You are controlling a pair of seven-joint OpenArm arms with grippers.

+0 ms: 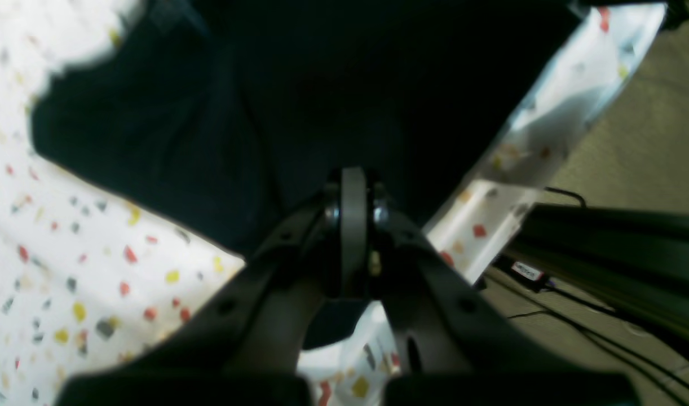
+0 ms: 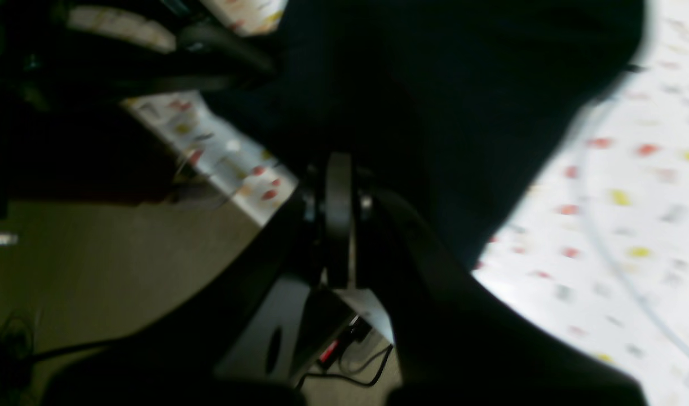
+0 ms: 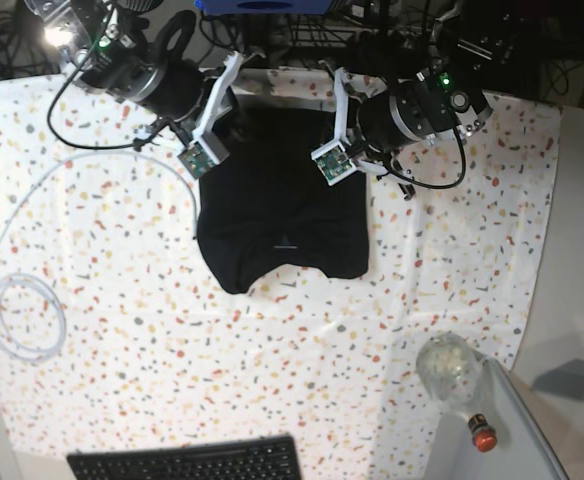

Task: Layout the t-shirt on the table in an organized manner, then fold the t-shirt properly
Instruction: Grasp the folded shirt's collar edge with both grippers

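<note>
The black t-shirt (image 3: pixel 277 215) lies on the speckled tabletop (image 3: pixel 122 290) toward its far edge, its bottom edge bunched unevenly. The left gripper (image 1: pixel 353 186) and right gripper (image 2: pixel 339 180) each have their jaws closed on the shirt's far hem, at opposite corners, above the tabletop's edge.

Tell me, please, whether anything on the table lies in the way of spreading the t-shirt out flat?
The white cable does. Both grippers, left and right, are already at the t-shirt's far edge. The white cable reaches its left edge; the keyboard and clear bag on the table lie apart from it.
</note>
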